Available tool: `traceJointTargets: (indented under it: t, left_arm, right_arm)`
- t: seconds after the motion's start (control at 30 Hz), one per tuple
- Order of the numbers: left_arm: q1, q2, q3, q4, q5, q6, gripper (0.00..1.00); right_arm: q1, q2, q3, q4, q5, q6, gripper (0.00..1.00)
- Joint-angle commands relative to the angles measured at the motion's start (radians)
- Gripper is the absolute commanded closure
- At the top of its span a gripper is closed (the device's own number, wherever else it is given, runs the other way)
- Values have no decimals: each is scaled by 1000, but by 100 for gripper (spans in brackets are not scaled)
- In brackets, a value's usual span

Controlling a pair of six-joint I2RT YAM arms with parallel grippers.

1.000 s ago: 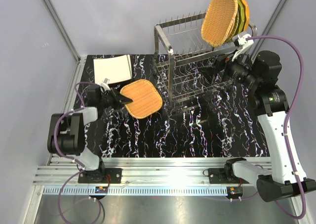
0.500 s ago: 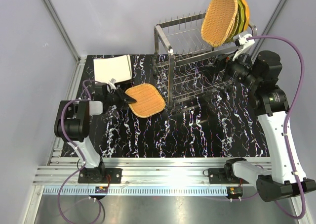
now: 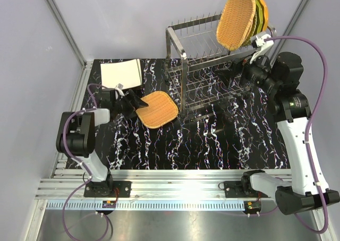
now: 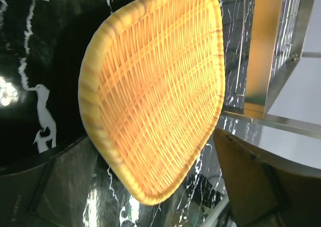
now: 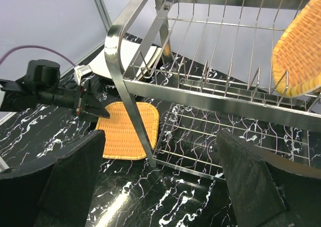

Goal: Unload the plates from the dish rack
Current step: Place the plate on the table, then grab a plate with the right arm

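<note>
1. Sprung wide a moment after gripping, the left gripper (image 3: 136, 104) has let go of the woven-look orange-tan rounded-square plate (image 3: 158, 109), which now lies on the black marbled table (image 3: 212, 140) just beside the silver wire dish rack (image 3: 204, 65).
2. One more plate is judged unloaded; the tan woven plate (image 3: 236, 22) and the green and orange plates (image 3: 261, 9) remain on top, with the right gripper (image 5: 160, 137) empty, jaws wide, nearby.
3. No brand, label or writing can be read.
</note>
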Motion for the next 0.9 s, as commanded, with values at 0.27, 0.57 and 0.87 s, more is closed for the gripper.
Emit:
traceJointTargets:
  t: [0.27,0.57,0.87]
  left_arm:
    - [-1,-296,-22,-205,-303,200,1]
    - [3,-498,-33,-371,-477,292,1]
    - [18,-789,-39,-504,-609,292,1]
  right_arm:
    - [-9,98,246,-82,48,-19,0]
    - [-10,161,367,-115,116,10,0]
    - [-12,222,466,-127,202,10,0]
